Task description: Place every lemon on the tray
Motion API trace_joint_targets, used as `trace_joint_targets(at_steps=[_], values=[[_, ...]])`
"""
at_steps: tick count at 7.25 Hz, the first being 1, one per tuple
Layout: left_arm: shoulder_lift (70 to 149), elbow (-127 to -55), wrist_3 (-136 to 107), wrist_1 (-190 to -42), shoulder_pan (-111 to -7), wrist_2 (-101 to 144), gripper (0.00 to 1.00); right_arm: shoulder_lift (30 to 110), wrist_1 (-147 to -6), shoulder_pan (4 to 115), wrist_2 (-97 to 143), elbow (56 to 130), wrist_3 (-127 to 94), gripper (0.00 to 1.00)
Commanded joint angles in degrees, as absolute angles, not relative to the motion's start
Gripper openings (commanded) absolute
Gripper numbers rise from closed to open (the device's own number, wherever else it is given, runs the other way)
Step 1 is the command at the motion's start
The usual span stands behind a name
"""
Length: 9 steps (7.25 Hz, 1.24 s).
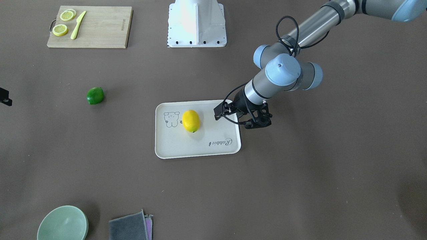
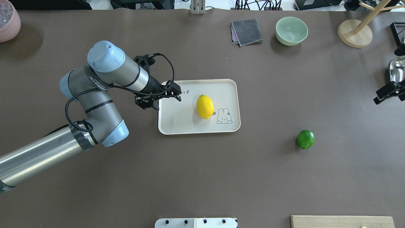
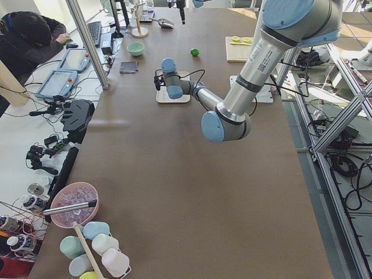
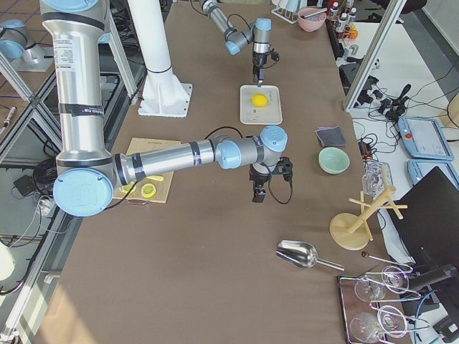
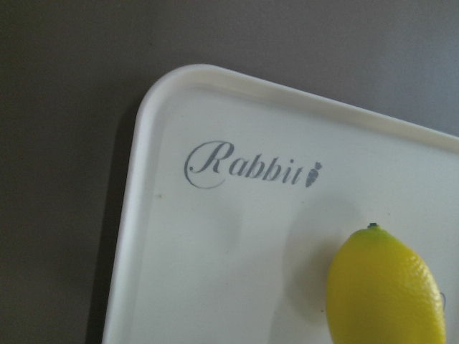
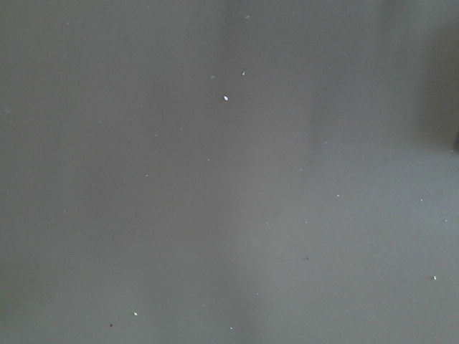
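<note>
The yellow lemon [image 2: 204, 106] lies free in the middle of the off-white tray [image 2: 227, 87], beside the rabbit drawing; it also shows in the left wrist view [image 5: 384, 287]. The green lemon [image 2: 305, 139] lies on the bare table, to the right of the tray and apart from it. My left gripper [image 2: 171, 93] hangs over the tray's left edge, looks open and holds nothing. My right gripper [image 2: 386, 95] is at the table's right edge, well clear of the green lemon. Only part of it shows, but it is open.
A bamboo cutting board [image 1: 100, 26] with lemon slices [image 1: 63, 23] and a yellow knife [image 1: 77, 25] sits near the robot's right side. A green bowl [image 2: 291, 30], grey cloth [image 2: 246, 31], wooden stand [image 2: 354, 33] and metal scoop [image 2: 397, 69] stand at the far right.
</note>
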<state>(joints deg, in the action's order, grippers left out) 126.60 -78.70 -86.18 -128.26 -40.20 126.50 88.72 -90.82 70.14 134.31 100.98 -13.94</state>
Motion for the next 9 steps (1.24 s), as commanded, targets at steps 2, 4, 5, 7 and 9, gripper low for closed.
trace_joint_targets(at_steps=[2, 4, 5, 7, 9], values=[[118.68, -78.49, -70.03, -127.62, -52.6, 134.99, 0.99, 87.02, -90.88, 68.56, 135.17, 102.21, -19.31, 1.0], [112.26, -77.18, -50.3, -124.83, -58.42, 134.65, 0.98, 86.58, -90.79, 64.28, 135.0, 105.01, -28.51, 1.0], [111.89, -76.56, -41.31, -120.19, -61.06, 134.65, 0.98, 86.49, -90.79, 61.38, 134.91, 107.2, -36.13, 1.0], [111.97, -73.06, -29.68, -114.36, -66.25, 134.73, 0.98, 86.57, -90.79, 56.89, 134.83, 110.03, -50.65, 1.0], [111.97, -70.93, -27.6, -114.43, -66.53, 134.74, 0.98, 86.4, -90.7, 49.79, 132.47, 110.57, -58.68, 1.0]])
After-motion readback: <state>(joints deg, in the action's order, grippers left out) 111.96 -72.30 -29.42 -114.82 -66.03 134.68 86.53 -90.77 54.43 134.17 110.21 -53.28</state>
